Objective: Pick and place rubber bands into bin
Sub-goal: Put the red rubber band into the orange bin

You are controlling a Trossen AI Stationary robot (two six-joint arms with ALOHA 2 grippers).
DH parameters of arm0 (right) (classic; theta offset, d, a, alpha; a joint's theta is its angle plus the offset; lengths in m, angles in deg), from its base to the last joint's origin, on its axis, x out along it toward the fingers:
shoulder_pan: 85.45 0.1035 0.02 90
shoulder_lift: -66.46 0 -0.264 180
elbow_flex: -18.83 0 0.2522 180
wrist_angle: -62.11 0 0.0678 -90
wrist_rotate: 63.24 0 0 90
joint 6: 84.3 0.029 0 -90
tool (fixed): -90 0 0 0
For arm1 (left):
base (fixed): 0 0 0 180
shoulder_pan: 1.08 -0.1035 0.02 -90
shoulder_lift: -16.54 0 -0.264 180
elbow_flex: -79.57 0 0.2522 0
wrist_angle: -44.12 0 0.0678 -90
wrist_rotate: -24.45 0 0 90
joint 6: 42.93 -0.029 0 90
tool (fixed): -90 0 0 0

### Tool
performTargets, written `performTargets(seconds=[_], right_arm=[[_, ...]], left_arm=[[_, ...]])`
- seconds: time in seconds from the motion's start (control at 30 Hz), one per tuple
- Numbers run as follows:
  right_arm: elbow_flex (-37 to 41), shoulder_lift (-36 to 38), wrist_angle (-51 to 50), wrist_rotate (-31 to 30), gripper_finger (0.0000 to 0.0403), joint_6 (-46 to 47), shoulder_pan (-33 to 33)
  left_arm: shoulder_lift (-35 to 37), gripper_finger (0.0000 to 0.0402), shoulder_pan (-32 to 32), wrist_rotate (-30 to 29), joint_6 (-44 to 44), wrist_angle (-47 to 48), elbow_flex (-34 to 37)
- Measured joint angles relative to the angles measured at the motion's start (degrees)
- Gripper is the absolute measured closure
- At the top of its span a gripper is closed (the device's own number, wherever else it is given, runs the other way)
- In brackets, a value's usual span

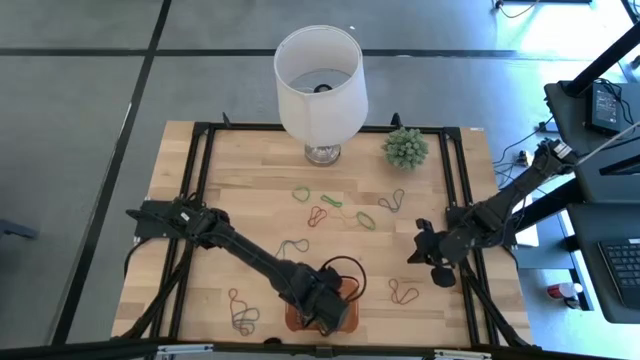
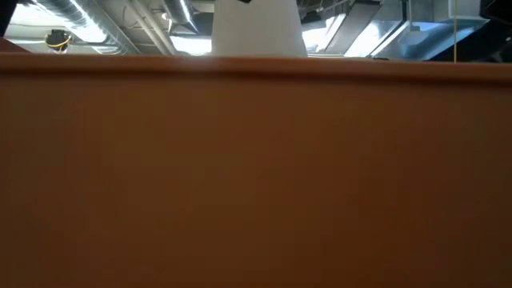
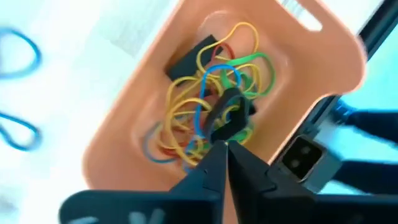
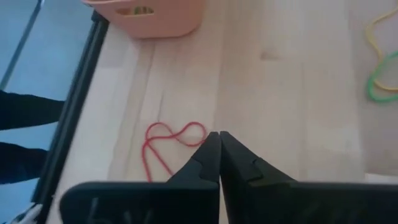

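From overhead I have the left gripper (image 1: 328,308) hanging right over the bin (image 1: 292,322), which sits at the near edge of the table (image 1: 250,160), close to the middle. On my left wrist feed its fingertips (image 3: 219,163) are pressed together with no gap, their points just above the heap of rubber bands (image 3: 205,106) inside the orange tray; a black band sits right at the tips, but I cannot tell whether it is pinched or merely lying there. The heap under the hand is yellow, blue, green, red and black loops tangled together.

The right gripper (image 1: 424,247) waits well off to the right side of the table, clear of the bin. Its wrist feed shows its fingers (image 4: 208,163) closed flat against each other with nothing between them, and a red band (image 4: 166,138) lies on the wood just beside the tips.

Loose bands remain scattered on the table: a green one (image 1: 367,219) and others towards the middle, a dark cluster (image 1: 243,316) near the front left. A white lamp (image 1: 320,85) and a small green plant (image 1: 405,147) stand at the far edge. My low camera is filled by the orange bin wall
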Motion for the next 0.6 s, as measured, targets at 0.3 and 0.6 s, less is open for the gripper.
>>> performTargets(seconds=[0.3, 0.6], right_arm=[[-1.5, -9.1, 1.1, -0.4, 0.0402, 9.8, 7.2], [-14.6, -29.4, -3.8, -0.3, 0.0401, 11.9, 9.3]], left_arm=[[0.8, 0.04, -1.0, -1.1, -19.8, 4.7, -1.5], [5.2, 0.04, -0.2, -9.0, -42.2, 11.7, -1.5]])
